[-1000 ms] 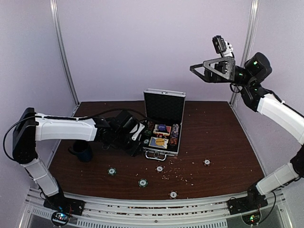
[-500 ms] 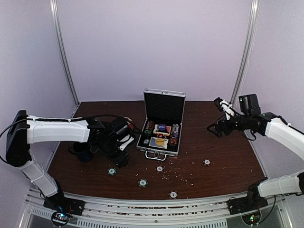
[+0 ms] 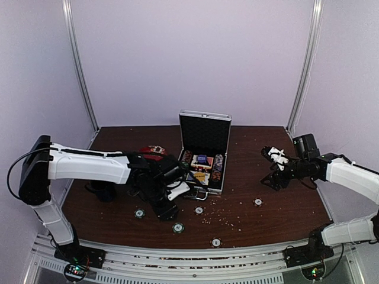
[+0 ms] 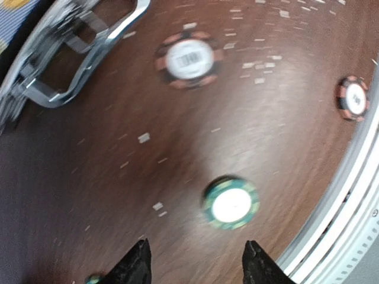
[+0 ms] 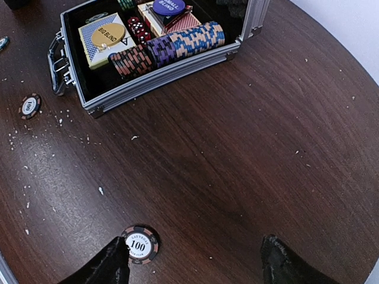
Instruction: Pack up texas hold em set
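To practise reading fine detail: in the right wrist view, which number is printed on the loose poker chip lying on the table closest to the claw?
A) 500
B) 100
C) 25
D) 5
B: the poker chip lying beside the right claw shows 100 on its white centre.

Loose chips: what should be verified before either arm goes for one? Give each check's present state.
1. Lid of case up, ready to take chips: ok.
2. Jaws of left gripper open and empty: ok.
3. Flat green chip ahead of left gripper, nothing touching it: ok.
4. Jaws of right gripper open and empty: ok.
5. The 100 chip centred between the right jaws: not ok, it lies off to one side.
6. Free space left in the chip rows: cannot tell.
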`<state>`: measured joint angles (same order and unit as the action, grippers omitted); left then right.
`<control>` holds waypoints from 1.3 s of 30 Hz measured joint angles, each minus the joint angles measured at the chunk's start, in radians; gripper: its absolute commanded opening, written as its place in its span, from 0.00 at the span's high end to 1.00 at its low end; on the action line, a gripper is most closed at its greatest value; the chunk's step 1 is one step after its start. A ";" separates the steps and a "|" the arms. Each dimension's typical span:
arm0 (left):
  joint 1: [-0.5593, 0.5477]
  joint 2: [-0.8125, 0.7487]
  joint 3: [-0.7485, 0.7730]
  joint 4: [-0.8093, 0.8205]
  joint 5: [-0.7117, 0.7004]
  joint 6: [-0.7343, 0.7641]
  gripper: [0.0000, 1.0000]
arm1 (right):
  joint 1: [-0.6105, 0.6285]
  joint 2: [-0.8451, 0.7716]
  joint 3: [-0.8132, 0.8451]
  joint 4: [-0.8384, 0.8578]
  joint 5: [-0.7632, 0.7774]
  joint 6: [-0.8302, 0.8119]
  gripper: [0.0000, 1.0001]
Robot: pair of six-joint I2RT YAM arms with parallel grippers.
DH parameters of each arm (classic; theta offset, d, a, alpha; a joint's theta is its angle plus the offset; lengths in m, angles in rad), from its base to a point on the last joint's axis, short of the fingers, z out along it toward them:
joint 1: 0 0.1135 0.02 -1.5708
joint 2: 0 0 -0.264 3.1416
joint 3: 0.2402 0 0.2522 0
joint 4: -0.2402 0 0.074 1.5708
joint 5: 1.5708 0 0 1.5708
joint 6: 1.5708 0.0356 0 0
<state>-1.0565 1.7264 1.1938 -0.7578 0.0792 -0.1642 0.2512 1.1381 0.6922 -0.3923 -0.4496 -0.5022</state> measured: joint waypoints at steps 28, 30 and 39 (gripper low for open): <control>-0.088 0.195 0.083 0.012 0.002 0.058 0.43 | 0.000 0.038 0.005 -0.024 -0.003 -0.052 0.25; -0.091 0.211 0.089 0.006 -0.008 0.061 0.43 | 0.000 0.038 0.005 -0.024 -0.003 -0.052 0.25; -0.093 0.216 0.095 -0.004 -0.027 0.063 0.47 | 0.000 0.038 0.005 -0.024 -0.007 -0.053 0.25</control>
<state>-1.1492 1.9419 1.2892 -0.7616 0.0521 -0.1009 0.2512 1.1763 0.6971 -0.4164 -0.4564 -0.5549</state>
